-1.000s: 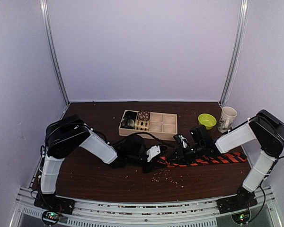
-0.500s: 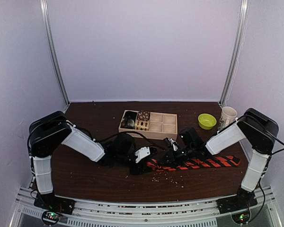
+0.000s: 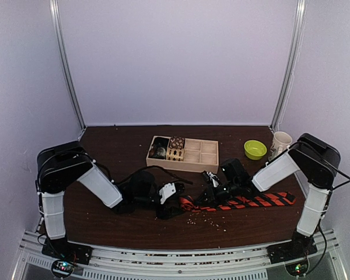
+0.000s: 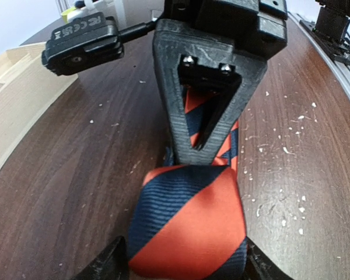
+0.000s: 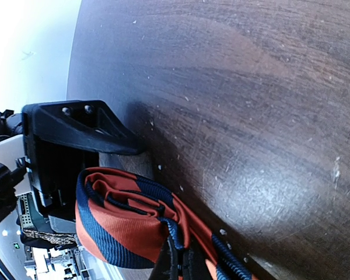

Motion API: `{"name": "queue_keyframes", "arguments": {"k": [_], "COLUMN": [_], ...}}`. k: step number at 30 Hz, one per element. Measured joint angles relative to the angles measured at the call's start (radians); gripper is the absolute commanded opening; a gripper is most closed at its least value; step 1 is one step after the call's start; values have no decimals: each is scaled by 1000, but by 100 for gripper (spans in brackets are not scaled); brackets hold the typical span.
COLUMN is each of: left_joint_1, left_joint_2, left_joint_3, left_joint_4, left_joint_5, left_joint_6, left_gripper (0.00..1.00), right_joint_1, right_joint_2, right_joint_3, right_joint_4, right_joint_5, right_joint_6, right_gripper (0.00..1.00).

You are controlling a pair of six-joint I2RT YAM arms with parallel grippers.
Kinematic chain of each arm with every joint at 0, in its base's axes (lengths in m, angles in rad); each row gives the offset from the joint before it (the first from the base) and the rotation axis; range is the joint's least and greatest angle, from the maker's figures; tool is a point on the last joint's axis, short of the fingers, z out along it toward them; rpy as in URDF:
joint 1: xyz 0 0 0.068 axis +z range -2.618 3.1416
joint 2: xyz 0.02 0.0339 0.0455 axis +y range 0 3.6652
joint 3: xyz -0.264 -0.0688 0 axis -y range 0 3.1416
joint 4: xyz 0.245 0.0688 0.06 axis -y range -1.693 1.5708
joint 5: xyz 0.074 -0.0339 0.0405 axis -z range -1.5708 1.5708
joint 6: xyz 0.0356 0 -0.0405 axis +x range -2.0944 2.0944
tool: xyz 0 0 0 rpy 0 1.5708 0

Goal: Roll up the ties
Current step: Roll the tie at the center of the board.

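Note:
The red-orange and dark striped tie [image 3: 251, 201] lies flat across the right half of the table, its left end wound into a small roll [image 4: 186, 227]. My left gripper [image 4: 181, 265] stands open, one finger [image 4: 105, 262] on each side of that roll, low on the table. My right gripper [image 5: 178, 265] is shut on the tie just behind the roll [image 5: 116, 216], pinching the fabric layers against the table. From above, the left gripper [image 3: 174, 201] and the right gripper [image 3: 205, 195] face each other across the roll.
A wooden compartment tray [image 3: 184, 166] with small patterned fabric rolls [image 3: 166, 149] stands behind the grippers. A green bowl [image 3: 255, 149] and a white mug [image 3: 280, 144] sit at the back right. Pale crumbs [image 3: 207, 219] dot the table in front of the tie.
The left jaws have widened off the roll and the left arm has drawn back leftward. The right gripper and tie slid left, then held still.

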Motion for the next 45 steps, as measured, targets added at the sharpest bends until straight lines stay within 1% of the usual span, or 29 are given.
{"name": "queue_keyframes", "arguments": {"k": [4, 6, 8, 15, 19, 24, 26, 30, 34, 37, 41, 45], "left_joint_1": [-2, -4, -9, -27, -27, -27, -28, -29, -23, -21, -18, -13], "left_joint_2": [34, 45, 59, 119, 135, 129, 120, 112, 106, 103, 93, 90], "left_joint_3": [2, 16, 41, 138, 190, 244, 274, 332, 348, 347, 332, 330], "left_joint_4": [58, 75, 93, 93, 27, -95, -170, -296, -369, -385, -385, -390], "left_joint_5": [34, 53, 69, 94, 100, 84, 74, 46, 35, 28, 16, 14], "left_joint_6": [-20, -33, -47, -59, -30, 38, 72, 119, 135, 138, 138, 138], "left_gripper": [52, 46, 43, 40, 38, 31, 28, 25, 25, 25, 26, 27], "right_joint_1": [0, 0, 1, 0, -1, -10, -10, -20, -60, -91, -102, -91], "right_joint_2": [4, 4, 5, 8, 8, 6, 0, -16, -41, -71, -121, -168], "right_joint_3": [0, 0, 0, 0, 0, -9, -19, -42, -83, -123, -138, -129], "right_joint_4": [9, 10, 12, 16, 16, 32, 47, 73, 116, 134, 117, 110], "right_joint_5": [-1, -1, -1, -3, -3, -1, 1, 19, -5, -38, -50, -53], "right_joint_6": [-5, -5, -6, -6, -5, -3, 0, 12, 45, 64, 79, 88], "right_gripper": [0, 0, 0, 0, 0, 0, 0, 16, 29, 35, 42, 44]}}
